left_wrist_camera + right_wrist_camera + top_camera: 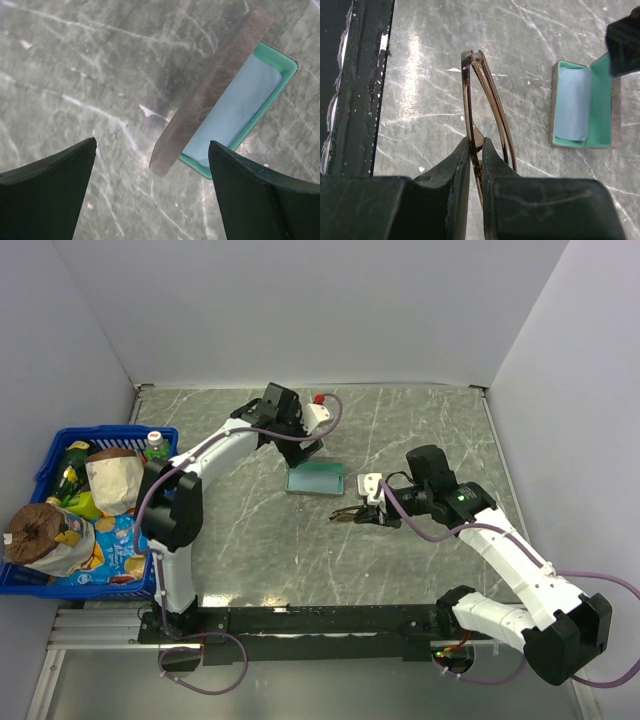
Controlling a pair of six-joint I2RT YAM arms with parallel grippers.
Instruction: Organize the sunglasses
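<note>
The sunglasses (471, 95), thin brown frame with folded temple arms, are pinched at the bridge by my right gripper (476, 142), which is shut on them well above the marble table. In the top view the sunglasses (348, 513) stick out to the left of my right gripper (372, 512). The grey-brown case (315, 480) lies open a short way to their upper left, teal lining up, with a light blue cloth (571, 102) inside. My left gripper (300, 440) hovers open over the case's raised lid (215, 85), nothing between its fingers (60, 170).
A blue basket (110, 433) full of groceries stands at the table's left edge. A black rail (300, 620) runs along the near edge. White walls close the table at the back and both sides.
</note>
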